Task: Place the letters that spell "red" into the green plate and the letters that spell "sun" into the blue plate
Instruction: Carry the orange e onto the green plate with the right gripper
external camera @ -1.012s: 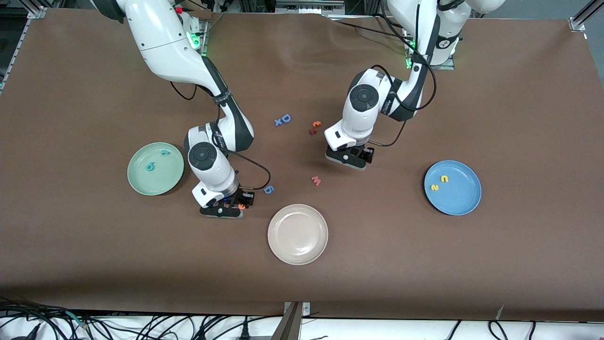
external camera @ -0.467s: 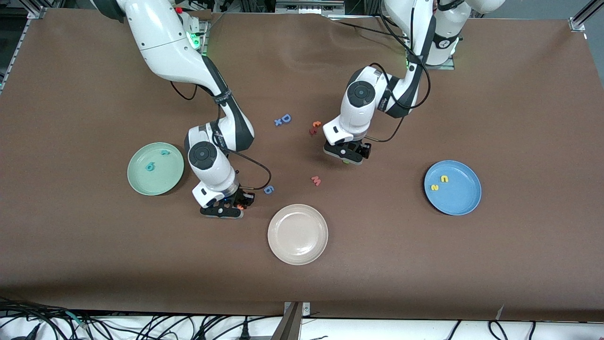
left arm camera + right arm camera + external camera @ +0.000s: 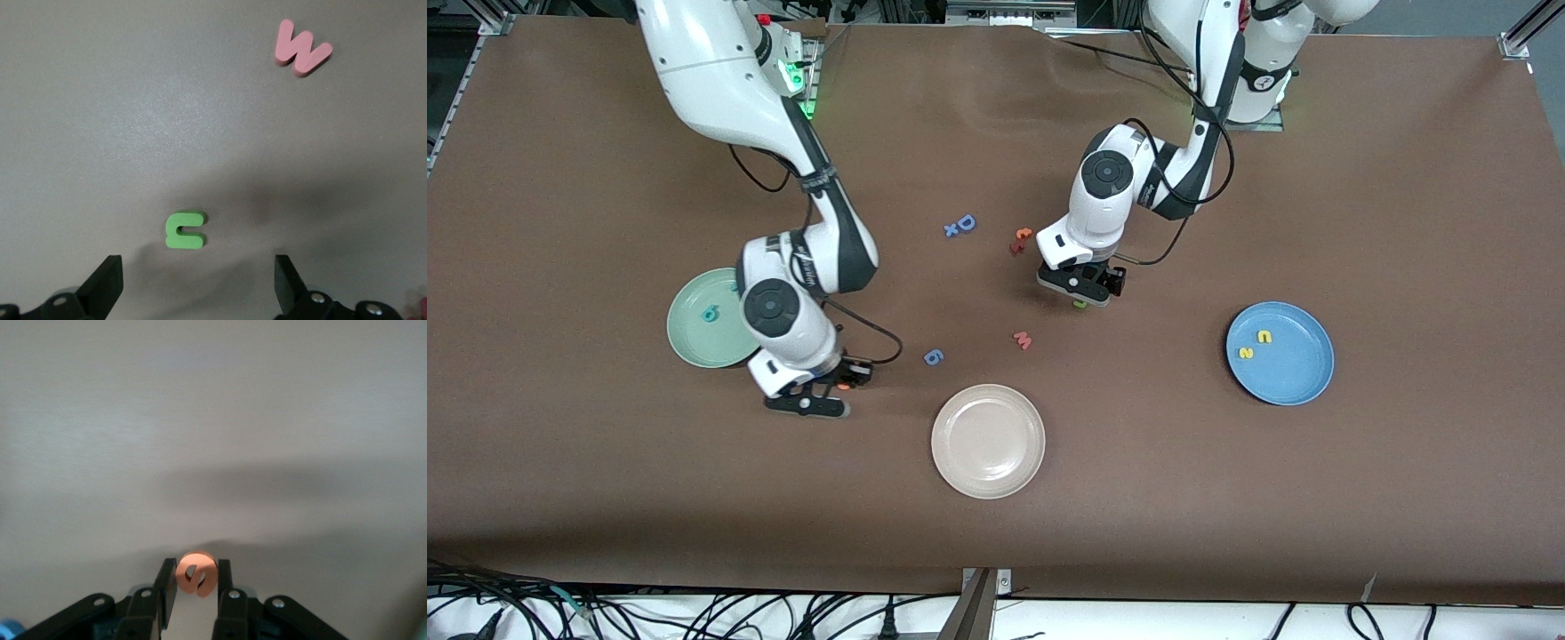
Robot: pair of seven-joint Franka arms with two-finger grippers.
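My right gripper [image 3: 838, 382] is shut on the orange e [image 3: 196, 573] and holds it just above the table beside the green plate [image 3: 694, 342]. The pads press the e's two sides in the right wrist view, right gripper [image 3: 196, 585]. A teal letter [image 3: 711, 313] lies in the green plate; the right arm covers part of that plate's rim. My left gripper [image 3: 1080, 293] hangs open over the dark green arch-shaped letter [image 3: 185, 230], which lies flat on the table between the fingers' line, left gripper [image 3: 197, 287]. Two yellow letters [image 3: 1264, 337] lie in the blue plate [image 3: 1294, 373].
A cream-white plate [image 3: 988, 462] sits nearer the front camera, mid-table. A blue round letter [image 3: 933, 357] and a pink w [image 3: 1023, 340] lie between the grippers. A blue D with a small x [image 3: 960, 225] and orange-red letters [image 3: 1020, 240] lie nearer the bases.
The right gripper closed on the orange e and carried it toward the green plate. The left gripper shifted slightly toward the bases, so the green letter now shows below it.
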